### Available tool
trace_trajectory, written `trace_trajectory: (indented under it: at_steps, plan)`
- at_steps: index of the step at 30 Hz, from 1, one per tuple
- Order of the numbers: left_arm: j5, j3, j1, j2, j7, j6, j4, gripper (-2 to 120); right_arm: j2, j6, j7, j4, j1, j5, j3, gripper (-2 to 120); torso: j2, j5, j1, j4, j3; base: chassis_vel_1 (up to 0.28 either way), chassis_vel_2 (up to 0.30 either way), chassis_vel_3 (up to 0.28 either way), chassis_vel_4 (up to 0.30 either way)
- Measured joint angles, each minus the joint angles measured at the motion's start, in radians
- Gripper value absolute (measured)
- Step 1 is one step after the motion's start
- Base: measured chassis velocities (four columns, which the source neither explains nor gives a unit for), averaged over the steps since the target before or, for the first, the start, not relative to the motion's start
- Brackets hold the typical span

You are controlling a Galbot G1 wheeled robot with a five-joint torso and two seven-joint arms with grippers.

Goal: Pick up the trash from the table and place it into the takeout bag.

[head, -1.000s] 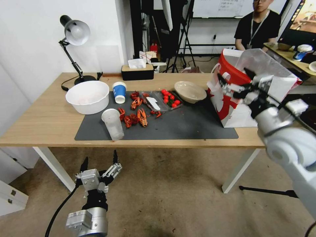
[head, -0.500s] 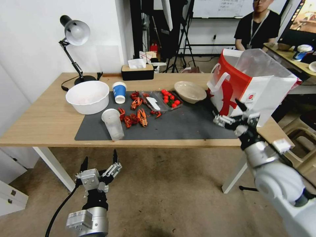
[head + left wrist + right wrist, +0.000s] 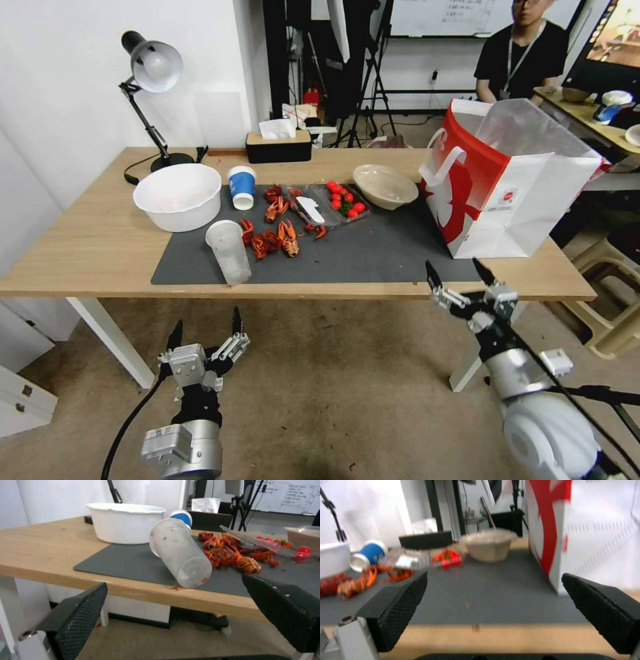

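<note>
Right gripper (image 3: 459, 275): jaws released, empty, at table (image 3: 87, 247) front edge near takeout bag (image 3: 527, 207). Left gripper (image 3: 205, 327): released, in front of clear plastic cup (image 3: 229, 252).

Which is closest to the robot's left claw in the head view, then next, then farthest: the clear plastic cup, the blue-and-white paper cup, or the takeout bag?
From the left gripper:
1. Clear plastic cup, lying at the mat's near edge.
2. Blue-and-white paper cup, behind it.
3. Takeout bag, at the table's right end.

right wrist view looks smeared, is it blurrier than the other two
Yes: the right wrist view is motion-blurred, smearing the beige bowl and takeout bag; the left wrist view is sharp on the clear plastic cup; the head view is crisp but bows toward its edges.
</note>
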Motion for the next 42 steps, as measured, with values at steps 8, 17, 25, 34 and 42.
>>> trace_trajectory:
  at_steps: [8,17,25,34,42]
  plan:
    - [-0.001,0.004,0.001,-0.001,0.003,-0.001,0.003,100,0.028,0.018,-0.002,-0.009,-0.046,-0.057,-0.014,100,0.0,0.0,0.0,0.0002,0.0,0.0,0.0,0.0,0.0]
    - [-0.003,0.005,0.003,-0.003,0.004,-0.003,0.005,100,0.036,0.005,0.023,0.001,-0.062,-0.111,-0.029,100,0.0,0.0001,0.0,0.0,0.0,0.0,0.0,0.0,0.0]
    - [-0.005,0.007,-0.008,-0.002,0.003,-0.004,0.013,100,0.038,-0.018,0.034,0.015,-0.049,-0.095,-0.037,100,0.0,0.0,0.0,-0.0001,0.0,0.0,0.0,0.0,0.0]
    - [0.003,0.008,-0.005,-0.002,0.002,-0.011,0.017,100,0.019,-0.129,0.092,0.05,0.092,0.031,-0.087,100,0.0,0.0001,0.0,0.0002,0.0,0.0,0.0,0.0,0.0]
    - [0.007,0.009,-0.008,-0.01,-0.004,-0.014,0.021,100,0.048,-0.284,0.172,0.043,0.278,0.248,-0.138,100,0.0,-0.0001,0.0,0.0,0.0,0.0,0.0,0.0,0.0]
